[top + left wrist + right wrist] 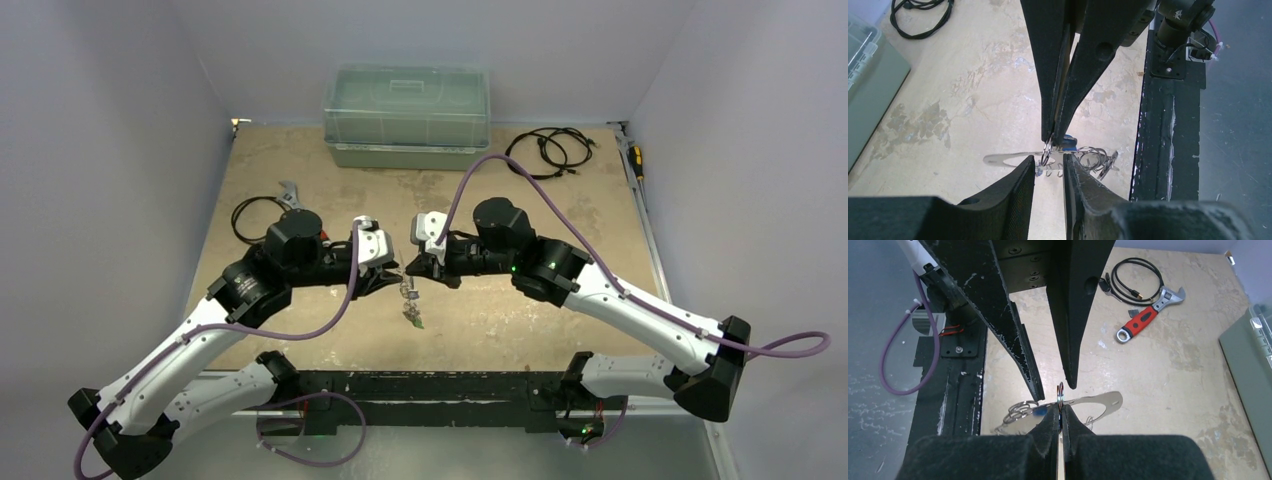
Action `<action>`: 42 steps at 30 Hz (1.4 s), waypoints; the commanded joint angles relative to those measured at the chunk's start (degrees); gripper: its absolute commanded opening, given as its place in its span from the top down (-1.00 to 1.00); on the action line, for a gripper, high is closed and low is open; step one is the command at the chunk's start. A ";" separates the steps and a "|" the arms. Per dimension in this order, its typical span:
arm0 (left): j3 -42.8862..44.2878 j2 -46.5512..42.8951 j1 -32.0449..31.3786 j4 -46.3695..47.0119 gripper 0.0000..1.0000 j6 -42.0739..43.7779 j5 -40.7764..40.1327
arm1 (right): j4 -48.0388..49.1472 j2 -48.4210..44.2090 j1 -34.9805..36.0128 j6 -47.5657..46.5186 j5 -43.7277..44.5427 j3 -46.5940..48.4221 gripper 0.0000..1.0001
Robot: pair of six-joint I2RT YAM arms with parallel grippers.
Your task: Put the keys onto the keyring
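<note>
Where the two arms meet tip to tip above the middle of the table (520,320), the right gripper (1060,412) is clamped tight on a thin metal loop seen edge-on. It looks to be the keyring (1060,391), though most of it is hidden between the pads. The loop sticks out past the fingertips into the narrow gap of the left gripper (1048,167), whose jaws stand a little apart on either side of it; whether they touch it I cannot tell. A flat silver key (1095,401) lies crosswise at the loop, reaching past both left fingers. Just beside it hangs a bunch of small rings (1093,155) with a blue tag (1068,143), and seen from above a green tag (414,322) dangles below the grippers. A red-handled wrench (1147,316) lies well apart on the table.
</note>
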 commanded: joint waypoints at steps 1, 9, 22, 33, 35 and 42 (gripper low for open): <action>1.70 0.01 -0.40 3.36 0.51 1.12 0.46 | 1.55 -0.21 0.24 -0.76 -1.91 3.28 1.00; 2.22 0.67 -0.39 3.87 0.59 1.05 1.19 | 1.61 -0.39 0.28 -1.03 -2.65 3.28 1.00; -0.32 1.70 -0.86 6.43 1.00 3.68 4.38 | 2.17 -2.49 0.24 -1.21 -4.08 2.54 1.00; -14.34 -8.71 -1.14 38.52 1.00 -12.76 5.26 | 14.07 -10.79 0.24 3.94 -0.89 -4.59 -0.03; -17.56 -10.81 -1.08 44.92 1.00 -17.57 4.25 | 16.52 -12.19 0.24 4.66 0.00 -6.07 -0.05; -23.16 -15.24 -1.13 54.86 1.00 -22.31 2.75 | 17.88 -12.39 -0.02 4.95 0.21 -7.01 0.23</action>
